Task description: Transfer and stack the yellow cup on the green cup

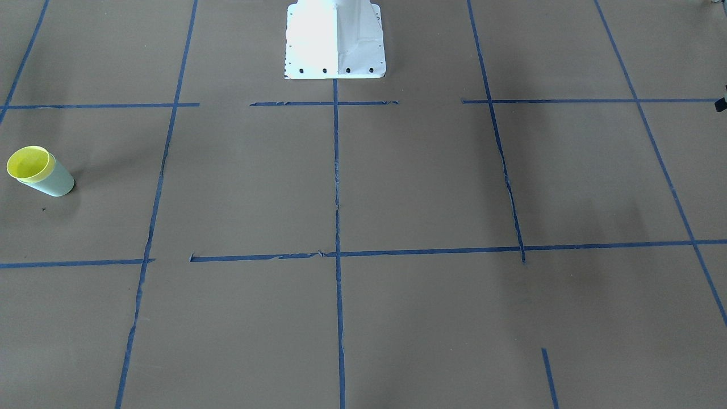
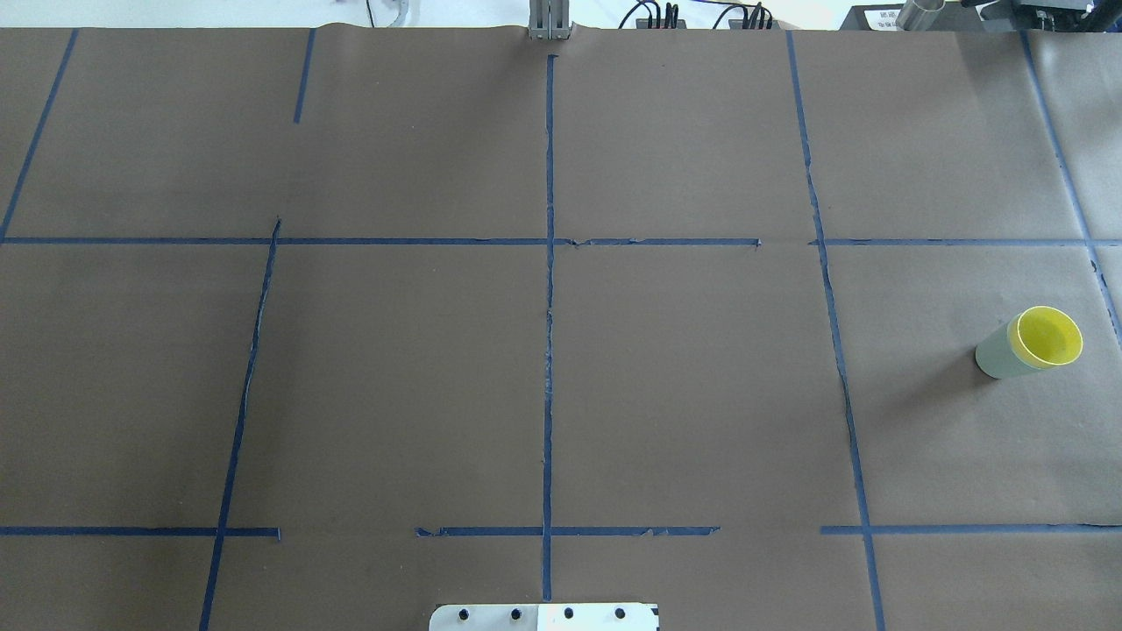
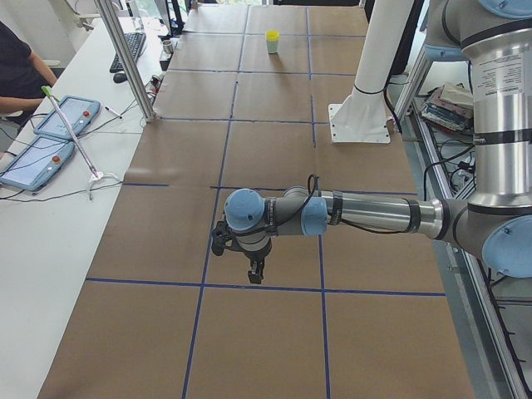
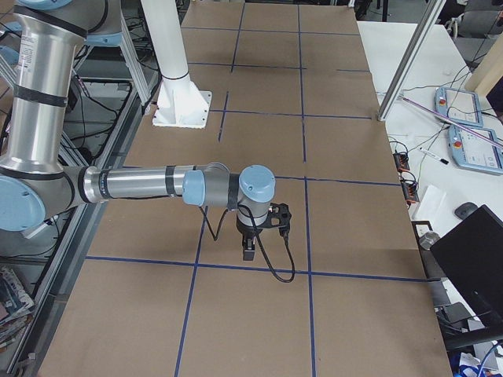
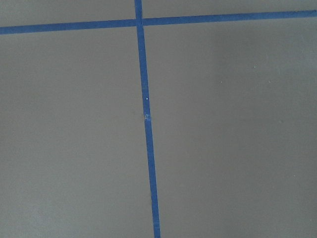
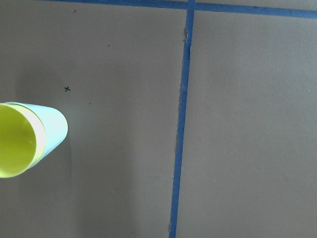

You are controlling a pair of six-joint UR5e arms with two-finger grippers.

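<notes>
The yellow cup (image 1: 27,163) sits nested inside the green cup (image 1: 57,183), and only its rim and inside show. The pair stands upright on the table's right end in the overhead view (image 2: 1047,336), and shows small and far in the exterior left view (image 3: 272,36). In the right wrist view the yellow cup (image 6: 15,146) lies at the left edge, with the green cup's wall (image 6: 52,131) around it. My left gripper (image 3: 254,273) and my right gripper (image 4: 249,251) hang above the table. Both show in side views only, so I cannot tell whether they are open or shut.
The white post stands at the table's middle edge. Blue tape lines (image 2: 549,307) divide the brown paper cover. A metal post (image 3: 125,58), two tablets (image 3: 37,158) and a seated operator are along the far side.
</notes>
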